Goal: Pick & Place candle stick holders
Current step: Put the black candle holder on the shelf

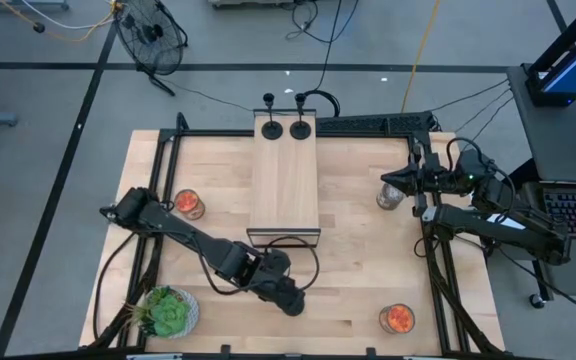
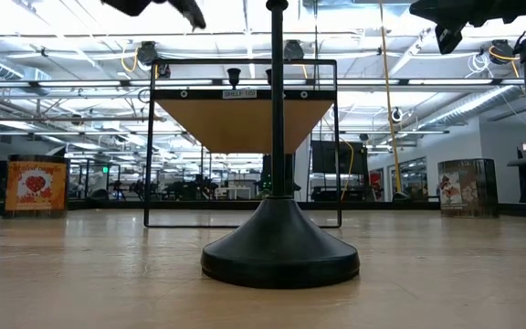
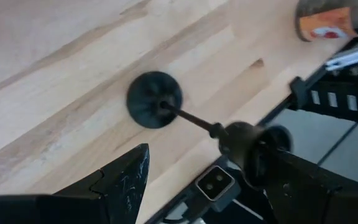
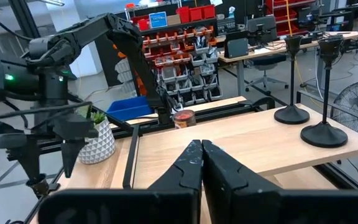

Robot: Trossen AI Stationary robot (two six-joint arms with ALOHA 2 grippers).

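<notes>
- High view: your left pincer [image 1: 290,298] hangs over the near middle of the pale wooden bench [image 1: 358,240], its fingers apart. Two candle stick holders [image 1: 268,127] stand upright on the far end of the raised wooden shelf [image 1: 284,185], side by side. Your right pincer [image 1: 392,180] waits at the bench's right edge, fingers together, beside a glass jar [image 1: 389,196].
- Low view: a third candle stick holder [image 2: 278,247] stands upright on the bench in front of the shelf; matte-black domed round base, thin stem, long axis vertical.
- Left wrist view: you look down the stem of the third holder [image 3: 156,99]; the round flat base sits on the wood grain, and the cup end rises between the spread fingers [image 3: 126,180], which show no contact with it.
- Right wrist view: the dark fingers [image 4: 185,168] are pressed together; the two holders [image 4: 322,134] stand on the shelf.
</notes>
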